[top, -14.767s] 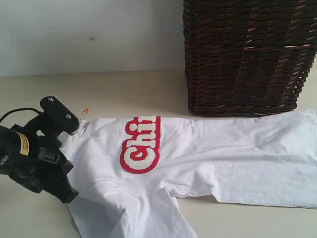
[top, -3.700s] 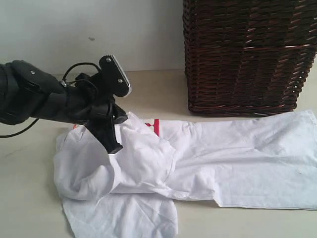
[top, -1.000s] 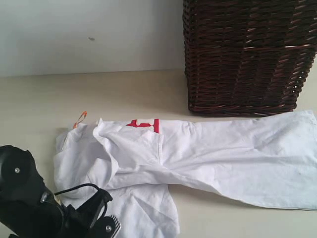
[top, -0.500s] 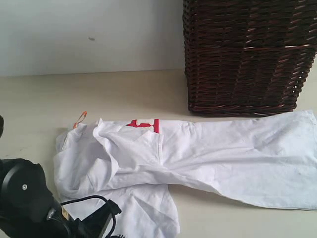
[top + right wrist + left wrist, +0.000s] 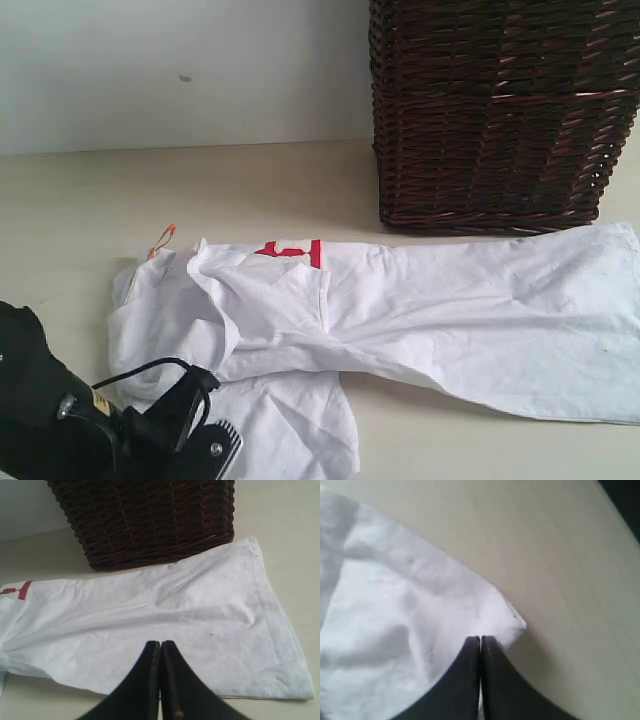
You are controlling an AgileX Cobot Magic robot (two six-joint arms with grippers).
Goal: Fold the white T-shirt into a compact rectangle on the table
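The white T-shirt (image 5: pixel 450 300) lies spread across the table (image 5: pixel 250 180), its left part folded over so only a strip of red lettering (image 5: pixel 295 250) shows. In the left wrist view my left gripper (image 5: pixel 480 638) is shut, its tips meeting on the corner of a sleeve of the T-shirt (image 5: pixel 395 605), where the cloth bunches up to them. Only the black left arm (image 5: pixel 60 430) shows at the exterior view's lower left. My right gripper (image 5: pixel 160 642) is shut and holds nothing, hovering over the T-shirt's lower body (image 5: pixel 175 610).
A tall dark brown wicker basket (image 5: pixel 500 110) stands on the table right behind the shirt, its base touching the cloth's far edge (image 5: pixel 150 520). A small orange tag (image 5: pixel 163 238) sticks out at the shirt's left end. A pale wall backs the table.
My left gripper is shut at the sleeve corner, and the left arm has shifted slightly at the lower left. The shirt lies as before.
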